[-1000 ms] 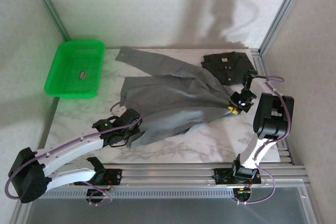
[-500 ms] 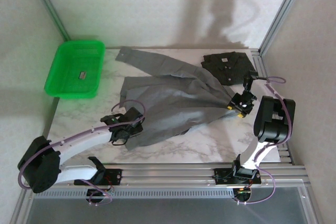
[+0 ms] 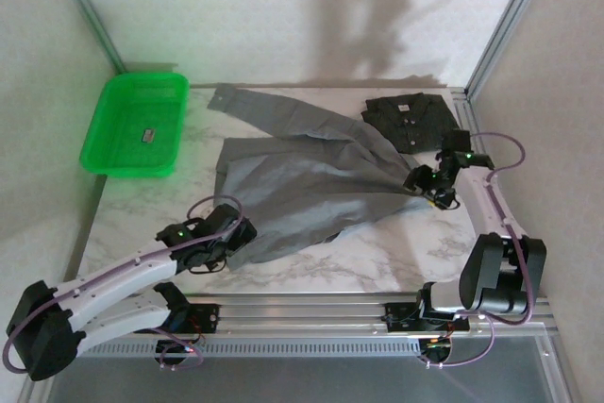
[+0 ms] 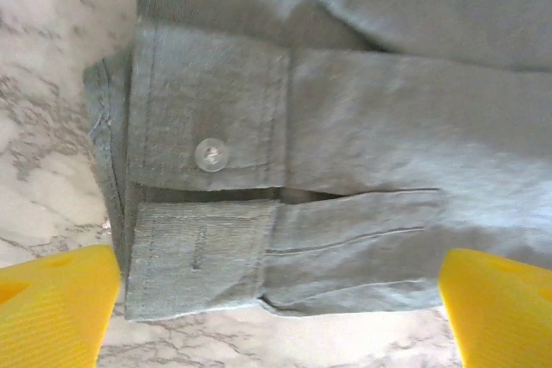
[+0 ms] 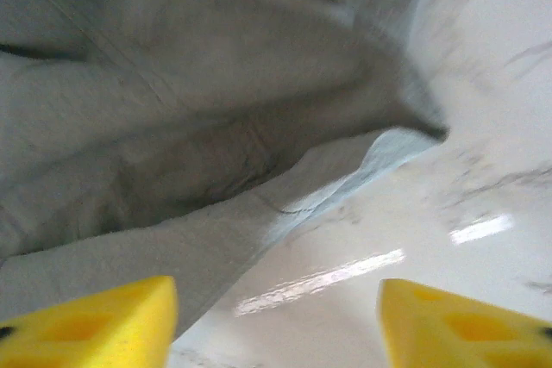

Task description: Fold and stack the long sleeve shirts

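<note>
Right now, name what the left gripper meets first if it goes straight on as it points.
The left gripper would likely meet the grey shirt's cuff, lying in line between its open jaws; depth is hard to judge.

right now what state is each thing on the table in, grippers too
grey shirt, spread out, rumpled
charcoal shirt, folded, at the far right
green tray, upright, one small item inside
left gripper, open over the grey shirt's cuff
right gripper, open beside the grey shirt's edge
</note>
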`<state>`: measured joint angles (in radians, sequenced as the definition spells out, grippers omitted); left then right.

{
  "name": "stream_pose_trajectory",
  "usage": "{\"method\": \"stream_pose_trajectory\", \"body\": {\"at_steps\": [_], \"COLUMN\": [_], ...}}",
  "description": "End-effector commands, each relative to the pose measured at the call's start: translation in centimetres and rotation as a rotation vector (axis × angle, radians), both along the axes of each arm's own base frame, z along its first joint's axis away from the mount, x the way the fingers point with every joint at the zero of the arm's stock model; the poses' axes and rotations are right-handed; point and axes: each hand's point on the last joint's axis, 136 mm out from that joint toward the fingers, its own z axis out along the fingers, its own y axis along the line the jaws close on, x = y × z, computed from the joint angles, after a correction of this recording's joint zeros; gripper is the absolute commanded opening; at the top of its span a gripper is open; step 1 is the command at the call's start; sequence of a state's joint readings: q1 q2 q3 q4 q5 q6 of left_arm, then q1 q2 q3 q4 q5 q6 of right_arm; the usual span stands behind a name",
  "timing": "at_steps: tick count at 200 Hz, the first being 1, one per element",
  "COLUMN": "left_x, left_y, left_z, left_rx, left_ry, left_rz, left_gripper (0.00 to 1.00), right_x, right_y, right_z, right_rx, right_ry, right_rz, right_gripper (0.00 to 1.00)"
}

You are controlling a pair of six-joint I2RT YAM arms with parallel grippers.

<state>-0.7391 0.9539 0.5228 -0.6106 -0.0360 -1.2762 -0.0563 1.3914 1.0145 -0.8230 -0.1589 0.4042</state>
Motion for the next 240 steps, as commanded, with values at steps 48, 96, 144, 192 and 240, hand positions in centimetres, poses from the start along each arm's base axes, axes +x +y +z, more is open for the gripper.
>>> {"method": "stream_pose_trajectory", "body": {"at_steps": [48,96,144,192,240], "left_x": [0.8,-0.2,0.2,-2.1,-4.2], "left_y": [-0.5,2.0,4.4,8.1,8.8], "left_z": [-3.4,-6.9,-7.4,-5.7,-3.8], "left_rx": [-0.001,0.143,0.253,0.348,0.288], "left_ry": [0.031,0.121,0.163,0.181,0.191], "left_rz": [0.079,0.090,0.040,0.057,0.139], "left_gripper": [0.87,0.67,0.03,0.00,0.01], "right_x": [2.5,1.6,-2.6,-6.7,-10.9], "right_y": [1.1,-0.7,-1.2,-0.9,0.8], "right_z": [-5.5,-9.5,-9.6,-8.6,-6.4], "right_rx": [0.007,-0.086,-0.136,-0.123,-0.053], "right_ry": [0.107,0.261,0.355,0.404,0.423], "right_rz": [0.010,-0.055,-0.067,-0.097,-0.125], "right_gripper": [0.38,0.27,0.34,0.41,0.41]}}
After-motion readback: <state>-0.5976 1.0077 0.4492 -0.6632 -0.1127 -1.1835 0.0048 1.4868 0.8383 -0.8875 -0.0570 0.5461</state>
